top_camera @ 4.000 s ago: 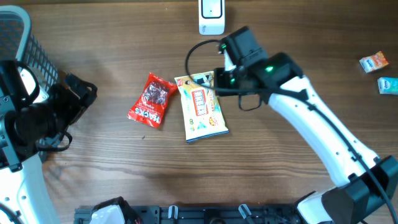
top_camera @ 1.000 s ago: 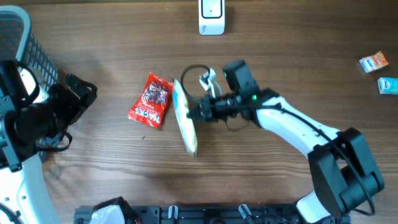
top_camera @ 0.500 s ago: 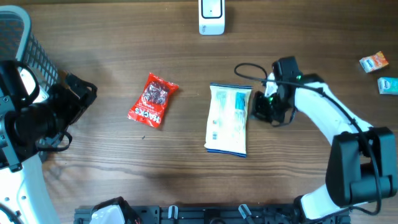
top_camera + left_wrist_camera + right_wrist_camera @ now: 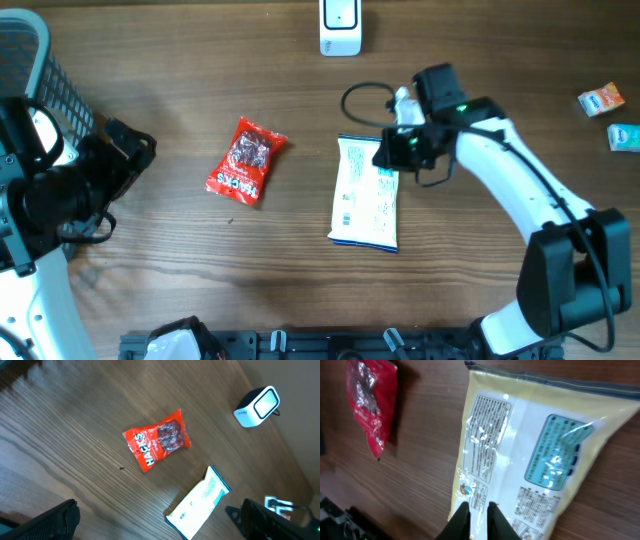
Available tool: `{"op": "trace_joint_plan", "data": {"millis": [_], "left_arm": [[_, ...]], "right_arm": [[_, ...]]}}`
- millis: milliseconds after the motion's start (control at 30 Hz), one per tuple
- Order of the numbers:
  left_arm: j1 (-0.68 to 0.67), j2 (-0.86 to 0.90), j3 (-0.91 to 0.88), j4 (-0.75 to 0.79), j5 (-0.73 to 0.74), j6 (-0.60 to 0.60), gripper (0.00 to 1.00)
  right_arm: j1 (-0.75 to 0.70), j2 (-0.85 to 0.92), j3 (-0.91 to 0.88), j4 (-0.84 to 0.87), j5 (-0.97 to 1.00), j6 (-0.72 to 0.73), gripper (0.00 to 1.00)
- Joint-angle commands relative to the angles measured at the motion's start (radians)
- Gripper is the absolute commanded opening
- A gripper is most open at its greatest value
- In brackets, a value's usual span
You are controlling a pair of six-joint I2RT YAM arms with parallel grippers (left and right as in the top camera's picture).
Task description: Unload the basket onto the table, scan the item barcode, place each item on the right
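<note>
Right tool (image 4: 392,152), fingers nearly together, hovers over the 1 o'clock corner of the pouch (image 4: 366,192), whose long axis runs 12 to 6.

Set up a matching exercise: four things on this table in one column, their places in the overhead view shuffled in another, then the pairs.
1. red crinkly snack packet
2. pale yellow flat plastic pouch
3. white boxy scanner
4. small orange cardboard carton

A. right edge
B. top edge, near the middle
C. centre of the view
D. left of centre, lying alone

Pairs: 1-D, 2-C, 3-B, 4-A.
</note>
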State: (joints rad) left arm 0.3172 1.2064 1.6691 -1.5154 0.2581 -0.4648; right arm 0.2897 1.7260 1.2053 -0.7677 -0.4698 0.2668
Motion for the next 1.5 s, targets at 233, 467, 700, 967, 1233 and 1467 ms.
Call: {"op": "trace_joint_plan", "data": {"millis": [233,467,700,967,1233,1467], "left_arm": [[0.006,0.0,0.004,0.003,-0.006,0.016,1.0],[0.006,0.0,0.004,0.003,-0.006,0.016,1.0],[0.006,0.0,0.004,0.003,-0.006,0.016,1.0],[0.006,0.0,0.004,0.003,-0.006,0.016,1.0],[0.006,0.0,0.004,0.003,-0.006,0.016,1.0],[0.006,0.0,0.004,0.003,-0.006,0.016,1.0]], "right_arm": [[-0.097,0.269,-0.131,0.397,-0.341,0.076,0.06],[-0.21,0.188,-0.032,0.217,-0.509,-0.069,0.04],[-0.159,0.018,-0.004,-0.117,-0.508,-0.235,0.48],[-0.052,0.045,-0.327,0.253,-0.508,0.016,0.43],[-0.086,0.087,-0.397,0.374,-0.479,0.089,0.13],[-0.183,-0.072,-0.183,0.199,-0.561,-0.034,0.75]]}}
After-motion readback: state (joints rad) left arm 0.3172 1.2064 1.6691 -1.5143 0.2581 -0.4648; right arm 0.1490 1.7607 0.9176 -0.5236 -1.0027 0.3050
